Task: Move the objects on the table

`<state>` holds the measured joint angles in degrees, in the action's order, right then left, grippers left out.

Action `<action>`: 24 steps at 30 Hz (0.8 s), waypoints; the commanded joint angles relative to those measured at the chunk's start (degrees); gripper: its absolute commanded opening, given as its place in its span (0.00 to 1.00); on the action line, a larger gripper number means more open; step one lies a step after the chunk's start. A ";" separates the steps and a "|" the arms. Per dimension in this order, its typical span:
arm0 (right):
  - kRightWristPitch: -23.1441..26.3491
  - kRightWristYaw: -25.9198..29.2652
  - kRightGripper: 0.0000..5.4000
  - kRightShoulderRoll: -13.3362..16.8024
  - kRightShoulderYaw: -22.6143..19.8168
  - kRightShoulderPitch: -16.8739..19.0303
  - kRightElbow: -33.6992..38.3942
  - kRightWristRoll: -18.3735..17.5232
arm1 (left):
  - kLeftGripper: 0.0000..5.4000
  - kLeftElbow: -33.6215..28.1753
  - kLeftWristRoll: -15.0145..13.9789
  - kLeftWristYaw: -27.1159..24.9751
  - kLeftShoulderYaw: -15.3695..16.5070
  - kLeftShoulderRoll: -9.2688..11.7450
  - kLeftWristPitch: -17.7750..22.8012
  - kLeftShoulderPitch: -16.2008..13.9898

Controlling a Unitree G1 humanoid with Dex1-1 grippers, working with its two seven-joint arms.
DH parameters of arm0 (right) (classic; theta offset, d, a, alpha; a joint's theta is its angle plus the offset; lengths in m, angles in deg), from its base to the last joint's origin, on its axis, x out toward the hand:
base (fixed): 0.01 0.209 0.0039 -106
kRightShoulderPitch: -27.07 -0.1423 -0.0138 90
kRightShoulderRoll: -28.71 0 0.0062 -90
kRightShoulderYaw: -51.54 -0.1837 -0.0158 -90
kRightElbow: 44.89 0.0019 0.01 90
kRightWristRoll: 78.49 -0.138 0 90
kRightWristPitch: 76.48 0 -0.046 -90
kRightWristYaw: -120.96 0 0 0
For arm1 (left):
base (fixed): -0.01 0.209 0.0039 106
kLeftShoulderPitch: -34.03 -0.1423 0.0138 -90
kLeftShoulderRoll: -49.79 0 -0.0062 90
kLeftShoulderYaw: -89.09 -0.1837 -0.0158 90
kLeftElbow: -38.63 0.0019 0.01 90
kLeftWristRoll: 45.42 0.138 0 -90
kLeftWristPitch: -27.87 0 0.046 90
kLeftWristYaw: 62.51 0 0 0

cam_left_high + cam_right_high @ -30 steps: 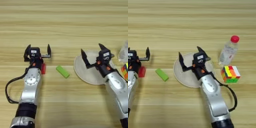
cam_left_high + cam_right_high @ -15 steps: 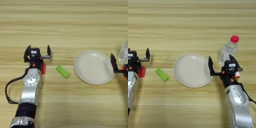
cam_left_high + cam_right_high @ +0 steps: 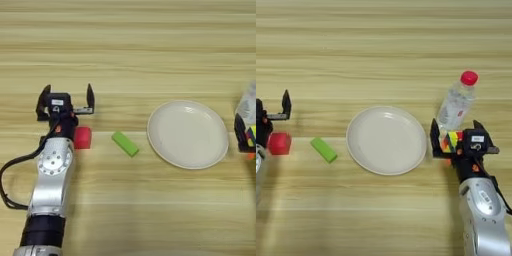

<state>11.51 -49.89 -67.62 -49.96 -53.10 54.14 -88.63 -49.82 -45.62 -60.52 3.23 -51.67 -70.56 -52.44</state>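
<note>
A small red block [image 3: 82, 137] lies on the table [image 3: 130, 45] just right of my left arm, below my left gripper [image 3: 66, 97], which stands open with nothing between its fingers. A flat green block [image 3: 124, 143] lies between the red block and the white plate. At the right, a multicoloured cube [image 3: 452, 141] sits below the bottle. My right gripper [image 3: 456, 137] is down at the cube, open. One black finger [image 3: 434, 141] stands by the cube's left face, and the gripper's body hides the cube's right side.
A round white plate [image 3: 386, 142] lies mid-table with nothing on it. A clear plastic bottle [image 3: 455, 105] with a red cap stands just behind the cube, close to my right gripper.
My right arm has swung from over the plate to the right and now sits at the cube. The left arm has shifted slightly left, and both blocks have stayed put.
</note>
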 commanded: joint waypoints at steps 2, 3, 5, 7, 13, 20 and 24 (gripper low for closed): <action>-0.93 -0.14 1.00 -0.25 0.00 -0.61 -0.96 0.24 | 1.00 -7.77 0.54 -0.88 -2.36 -1.04 4.09 -6.54; -0.97 -0.15 1.00 -0.27 0.01 -0.63 -1.09 0.27 | 1.00 -8.09 0.84 -1.02 -3.33 -1.48 4.45 -8.33; -1.09 -0.21 1.00 -0.33 0.00 -0.63 -1.19 0.35 | 1.00 -8.09 1.01 -1.24 -4.62 -2.11 4.92 -10.62; -1.14 -0.28 1.00 -0.29 -0.18 -0.71 -1.23 0.31 | 1.00 -7.64 1.21 -1.28 -5.43 -2.47 5.03 -11.86; -1.53 -0.37 1.00 0.11 -1.24 -1.11 -2.02 0.12 | 1.00 -5.17 1.35 -0.94 -6.01 -2.97 4.45 -13.19; -1.85 -0.24 1.00 0.22 -1.92 -1.76 -2.82 0.13 | 1.00 -1.87 1.37 -0.80 -5.69 -3.19 3.63 -12.31; -1.58 -0.25 1.00 0.23 -2.02 -2.06 -2.57 0.08 | 1.00 2.13 1.53 -0.16 -5.38 -3.59 2.82 -11.83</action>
<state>10.15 -49.92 -67.84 -51.66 -54.59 51.67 -88.60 -50.17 -45.10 -61.40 -2.25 -54.95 -67.26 -64.98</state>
